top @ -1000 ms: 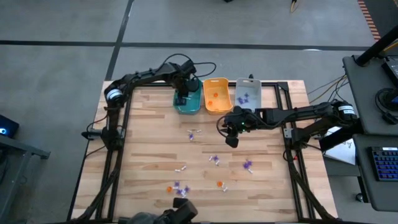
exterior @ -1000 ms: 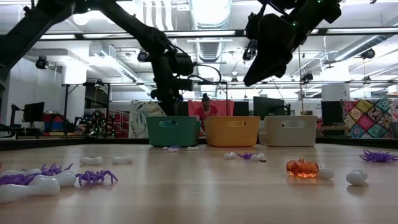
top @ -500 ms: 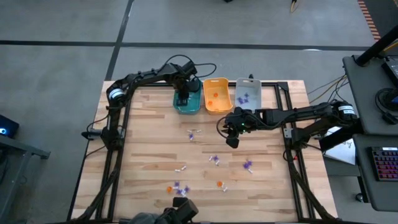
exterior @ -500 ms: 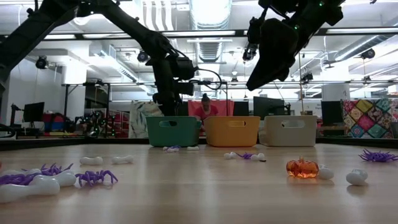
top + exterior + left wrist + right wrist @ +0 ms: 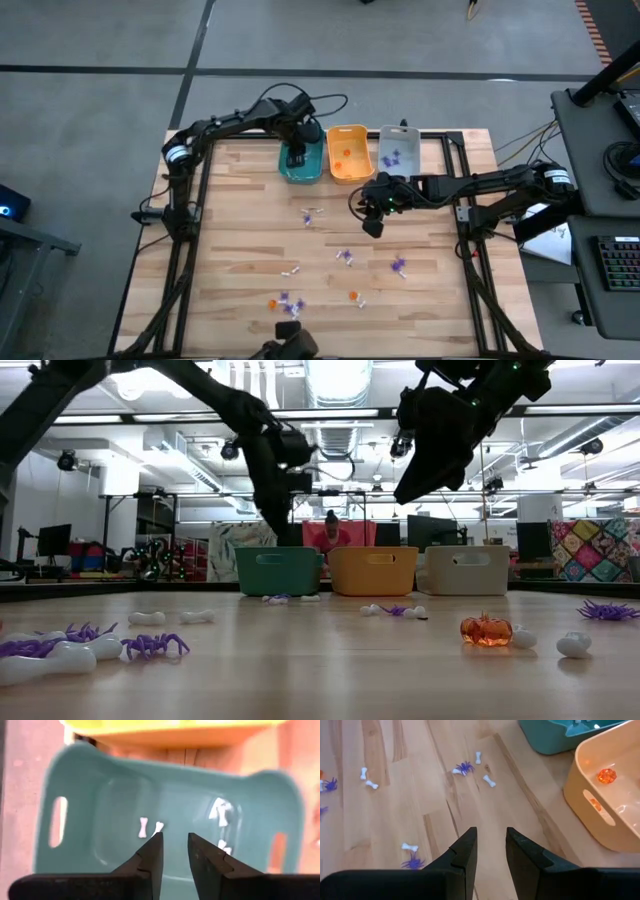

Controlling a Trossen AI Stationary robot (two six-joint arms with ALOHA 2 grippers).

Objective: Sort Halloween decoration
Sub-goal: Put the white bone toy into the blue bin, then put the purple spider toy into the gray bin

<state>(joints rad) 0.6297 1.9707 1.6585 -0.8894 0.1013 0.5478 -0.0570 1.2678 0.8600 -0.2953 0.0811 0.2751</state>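
No readable text, labels, brand marks or numbers anywhere. Bins, table and arms carry nothing legible. Screens and items in the room behind are too far off to make out any writing.

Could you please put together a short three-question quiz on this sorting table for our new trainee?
1. True or false: the left gripper hangs over the teal plastic bin.
2. Which bin holds a faceted orange pumpkin trinket? A) the teal one B) the orange plastic bin C) the grey plastic bin
3. Fill in: the small white trinkets lying in the teal bin are shaped like ____.

Key: 1 true, and its jaws stand slightly apart with nothing between them. 2 B. 3 bones.
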